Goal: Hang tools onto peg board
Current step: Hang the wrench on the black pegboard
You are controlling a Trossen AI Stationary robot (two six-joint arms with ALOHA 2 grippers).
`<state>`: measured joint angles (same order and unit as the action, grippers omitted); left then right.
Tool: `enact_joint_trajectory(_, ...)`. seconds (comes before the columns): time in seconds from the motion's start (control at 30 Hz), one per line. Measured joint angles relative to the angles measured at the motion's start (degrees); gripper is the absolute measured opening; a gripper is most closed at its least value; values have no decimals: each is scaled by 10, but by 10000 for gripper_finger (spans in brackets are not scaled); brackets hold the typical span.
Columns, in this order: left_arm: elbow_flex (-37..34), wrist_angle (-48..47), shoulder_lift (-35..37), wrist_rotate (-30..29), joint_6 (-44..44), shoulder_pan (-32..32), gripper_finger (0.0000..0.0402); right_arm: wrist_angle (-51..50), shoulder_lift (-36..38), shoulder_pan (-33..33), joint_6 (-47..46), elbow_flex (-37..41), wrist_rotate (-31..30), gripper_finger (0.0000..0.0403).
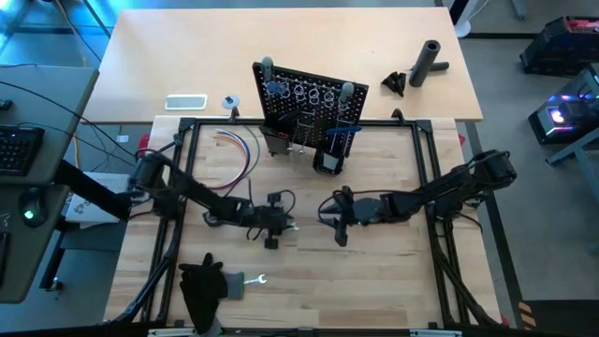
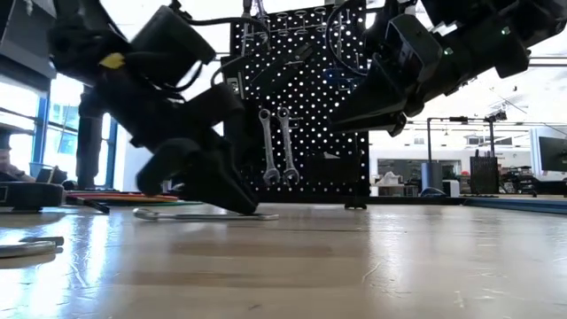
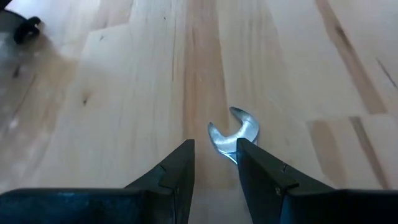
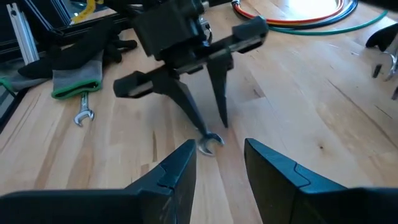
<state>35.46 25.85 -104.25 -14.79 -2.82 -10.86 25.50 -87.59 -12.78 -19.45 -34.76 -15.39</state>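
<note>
A silver wrench (image 3: 240, 131) lies flat on the wooden table (image 3: 112, 93); it also shows in the right wrist view (image 4: 210, 144) and the low view (image 2: 204, 214). My left gripper (image 3: 214, 144) stands open just over it, fingers slanting down, the wrench's open-jaw end sticking out past one finger. My right gripper (image 4: 221, 146) hangs open above the table, a little to the right, aimed at the same spot. The peg board (image 1: 309, 103) stands upright at the far middle, with two wrenches (image 2: 275, 146) hanging from it. Another wrench (image 1: 255, 279) lies near the front. My left gripper has one fingertip (image 4: 200, 132) down at the wrench's open-jaw end (image 4: 211, 142), coming from above at a slant. The wrench lies flat on the table, and its shaft runs under that finger. Whether the finger touches it I cannot tell.
A black glove with a green-edged grey cuff (image 4: 74, 74) lies near the front left beside the second wrench. Coloured wires (image 1: 239, 150) loop at the far left. A small black bin (image 1: 328, 161) stands before the board, and a black cylinder (image 1: 429, 61) is on the far table.
</note>
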Motion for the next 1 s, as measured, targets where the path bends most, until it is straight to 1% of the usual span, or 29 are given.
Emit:
enact_joint_trajectory(0.17,22,-10,3,2,-14,14,113,0,0,-8,0,0,-12,131)
enact_joint_trajectory(0.27,25,-31,23,-10,-15,16,113,0,0,-8,0,0,-12,131)
enact_joint_trajectory(0.37,31,-66,64,-14,-5,16,113,0,0,-8,0,0,-11,131)
enact_joint_trajectory(0.47,32,-140,117,-15,34,9,113,0,0,-8,4,0,-11,131)
enact_joint_trajectory(0.63,32,-284,197,-3,113,-32,113,-1,0,-8,19,0,-11,131)
enact_joint_trajectory(0.73,32,-359,212,-2,156,-72,113,0,0,-8,31,0,-11,131)
enact_joint_trajectory(0.87,32,-389,206,-28,206,-116,113,3,0,-7,46,0,-13,131)
enact_joint_trajectory(1.0,32,-391,189,-85,232,-134,113,7,0,-7,56,0,-32,131)
